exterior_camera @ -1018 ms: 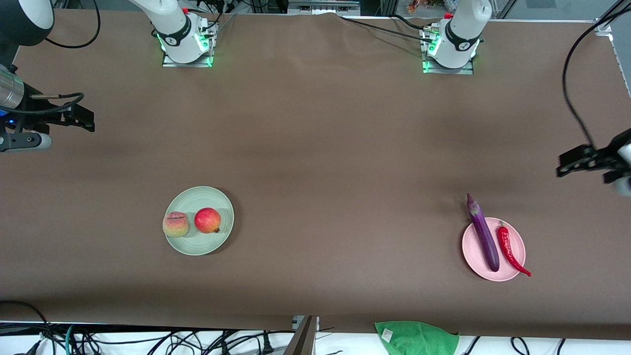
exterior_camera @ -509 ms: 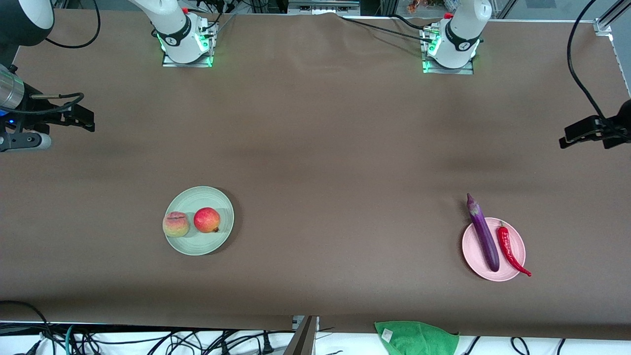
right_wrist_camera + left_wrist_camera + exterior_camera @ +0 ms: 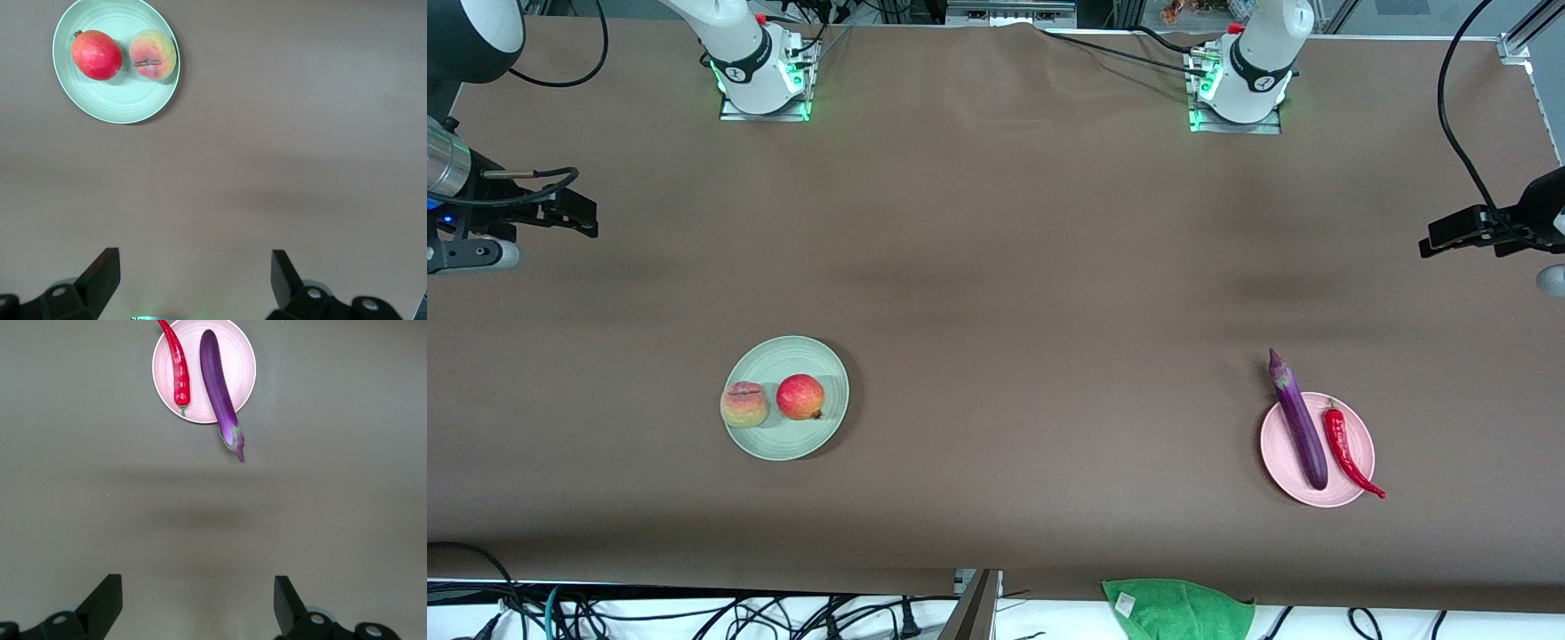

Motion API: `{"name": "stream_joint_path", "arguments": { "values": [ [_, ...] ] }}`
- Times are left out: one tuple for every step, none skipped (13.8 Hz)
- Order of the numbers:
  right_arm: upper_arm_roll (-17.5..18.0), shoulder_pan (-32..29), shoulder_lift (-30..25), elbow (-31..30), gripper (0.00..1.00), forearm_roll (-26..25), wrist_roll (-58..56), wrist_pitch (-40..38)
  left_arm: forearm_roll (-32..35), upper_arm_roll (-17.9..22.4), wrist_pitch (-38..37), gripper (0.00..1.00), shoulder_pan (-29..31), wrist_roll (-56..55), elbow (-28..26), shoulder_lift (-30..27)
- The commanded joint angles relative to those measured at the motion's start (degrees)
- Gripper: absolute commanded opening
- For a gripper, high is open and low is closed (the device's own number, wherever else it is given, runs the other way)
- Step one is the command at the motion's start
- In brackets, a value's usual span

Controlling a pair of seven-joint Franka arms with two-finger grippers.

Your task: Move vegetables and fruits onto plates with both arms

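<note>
The peach (image 3: 743, 405) and pomegranate (image 3: 800, 396) sit side by side on the mint green plate (image 3: 786, 441); they also show in the right wrist view, peach (image 3: 153, 55), pomegranate (image 3: 97, 55), plate (image 3: 117, 103). The purple eggplant (image 3: 1300, 422) and red chili (image 3: 1346, 452) lie on the pink plate (image 3: 1320, 494), the eggplant's stem end overhanging the rim; in the left wrist view, eggplant (image 3: 219, 387), chili (image 3: 176, 363), plate (image 3: 243, 360). My left gripper (image 3: 1458, 234) is open and empty, high over the left arm's end of the table. My right gripper (image 3: 560, 213) is open and empty over the right arm's end.
A bright green cloth (image 3: 1178, 608) lies off the table's edge nearest the front camera. The arm bases (image 3: 763, 82) (image 3: 1238, 93) stand along the edge farthest from that camera. Cables hang at both table ends.
My left gripper has drawn away from the pink plate toward its base side. My right gripper and all the food have stayed still.
</note>
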Motion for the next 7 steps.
{"name": "stream_joint_path", "arguments": {
  "values": [
    [-0.03,-0.26,-1.51,-1.39,1.0,1.05,-0.71,-0.04,1.38,-0.78,-0.45,1.0,0.48,0.03,0.13,-0.22],
    [-0.11,-0.26,-1.51,-1.39,1.0,1.05,-0.71,-0.04,1.47,-0.78,-0.45,1.0,0.48,0.03,0.3,-0.22],
    [-0.03,-0.26,-1.51,-1.39,1.0,1.05,-0.71,0.05,1.47,-0.78,-0.45,1.0,0.48,0.03,0.48,-0.13],
    [-0.11,-0.26,-1.51,-1.48,1.0,1.05,-0.71,0.05,1.47,-0.78,-0.45,1.0,0.56,0.03,0.56,-0.13],
    [-0.2,-0.26,-1.51,-1.39,1.0,1.05,-0.71,0.05,1.47,-0.78,-0.45,1.0,0.56,0.03,0.57,-0.13],
    [-0.2,-0.26,-1.51,-1.39,1.0,0.96,-0.71,0.05,1.47,-0.78,-0.45,1.0,0.48,0.03,0.57,-0.13],
    [-0.2,-0.26,-1.51,-1.39,1.0,1.05,-0.71,0.05,1.39,-0.78,-0.45,1.0,0.48,-0.06,0.57,-0.13]
  ]
}}
